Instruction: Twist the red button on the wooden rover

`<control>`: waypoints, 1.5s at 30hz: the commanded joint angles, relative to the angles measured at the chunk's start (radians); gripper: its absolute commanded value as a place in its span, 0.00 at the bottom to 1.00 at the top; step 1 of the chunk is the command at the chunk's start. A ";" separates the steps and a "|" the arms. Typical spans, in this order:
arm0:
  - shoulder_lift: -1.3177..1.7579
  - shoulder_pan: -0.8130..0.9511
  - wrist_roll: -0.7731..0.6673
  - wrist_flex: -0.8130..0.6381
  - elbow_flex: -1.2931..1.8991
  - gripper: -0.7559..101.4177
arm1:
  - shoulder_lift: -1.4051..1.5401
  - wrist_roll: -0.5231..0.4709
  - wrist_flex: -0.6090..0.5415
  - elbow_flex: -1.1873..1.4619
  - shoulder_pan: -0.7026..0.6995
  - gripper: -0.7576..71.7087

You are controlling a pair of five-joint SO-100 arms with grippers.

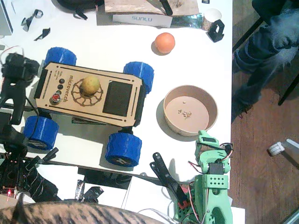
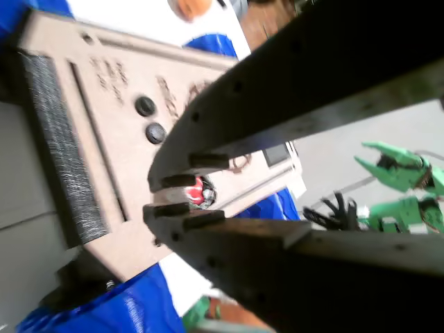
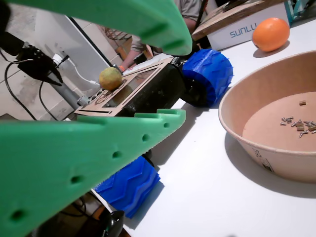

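Observation:
The wooden rover (image 1: 70, 100) stands at the left of the table on blue wheels. Its red button (image 1: 56, 98) sits near the rover's left end, below the black buttons (image 1: 60, 84), uncovered in the fixed view. My black left gripper (image 1: 23, 70) hangs just off that end. In a wrist view its jaws (image 2: 149, 196) stand a little apart, and the red button (image 2: 201, 193) shows through the narrow gap, untouched. My green right gripper (image 1: 205, 140) rests beside the bowl, open wide (image 3: 182, 81) and holding nothing.
A yellow-green ball (image 1: 91, 85) sits in the rover's gear cutout. An orange ball (image 1: 164, 43) lies behind it. A tan bowl (image 1: 215, 112) holding small screws stands right of the rover. Boxes and black parts (image 1: 163, 172) line the table's edges. A person's legs (image 1: 266, 42) are at the right.

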 commanded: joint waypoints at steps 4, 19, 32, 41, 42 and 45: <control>0.003 0.037 0.000 -0.008 -0.054 0.14 | 0.000 0.009 -0.006 -0.005 0.008 0.15; -0.104 0.110 -0.003 0.063 -0.052 0.24 | 0.000 0.009 -0.006 -0.005 0.008 0.15; -0.219 0.141 -0.008 -0.034 -0.054 0.23 | 0.000 0.009 -0.006 -0.005 0.008 0.15; -0.252 0.141 0.006 -0.074 -0.054 0.24 | 0.000 0.009 -0.006 -0.005 0.008 0.15; -0.259 0.143 0.006 -0.080 -0.054 0.24 | 0.000 0.009 -0.006 -0.005 0.008 0.15; -0.279 0.152 0.006 -0.097 -0.054 0.24 | 0.000 0.009 -0.006 -0.005 0.008 0.15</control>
